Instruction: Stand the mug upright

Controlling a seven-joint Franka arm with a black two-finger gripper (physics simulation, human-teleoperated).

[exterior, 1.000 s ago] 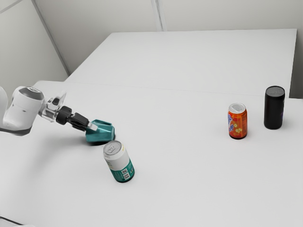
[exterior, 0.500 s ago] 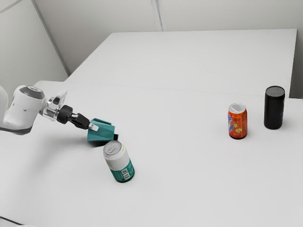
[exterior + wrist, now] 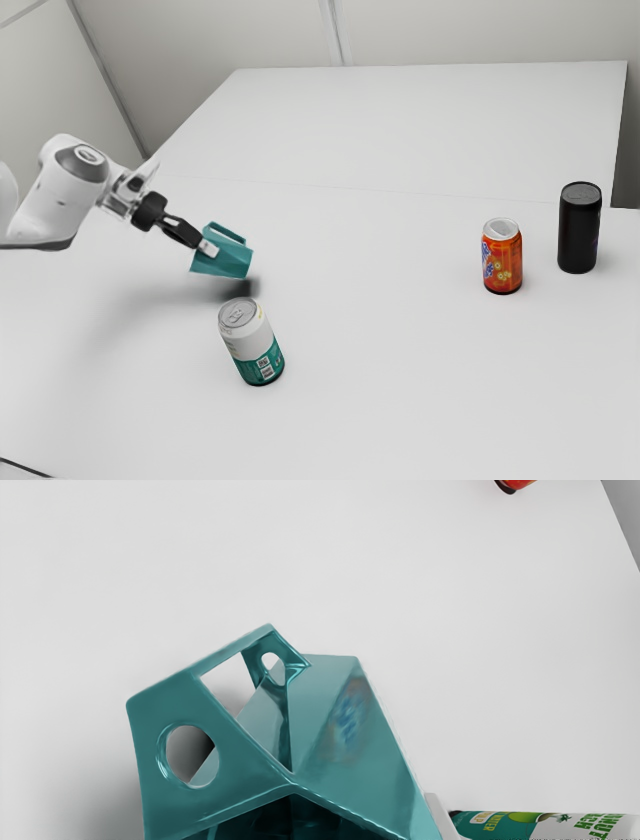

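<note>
Mug [image 3: 232, 263], just one, tilted above one table [image 3: 400, 370], one gripper [image 3: 209, 248] closed on it, three cans [image 3: 502, 260]

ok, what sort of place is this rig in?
Probably a robotics lab or test bay, simulated: a white jointed robot arm holds a teal faceted plastic-looking mug over a broad plain white table, with bare pale walls behind.

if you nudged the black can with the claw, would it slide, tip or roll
The black can stands upright and is taller than wide, so a high push would probably tip it. Its sides look round, so it would likely roll once down. A low push might just slide it, as the table looks smooth.
</note>
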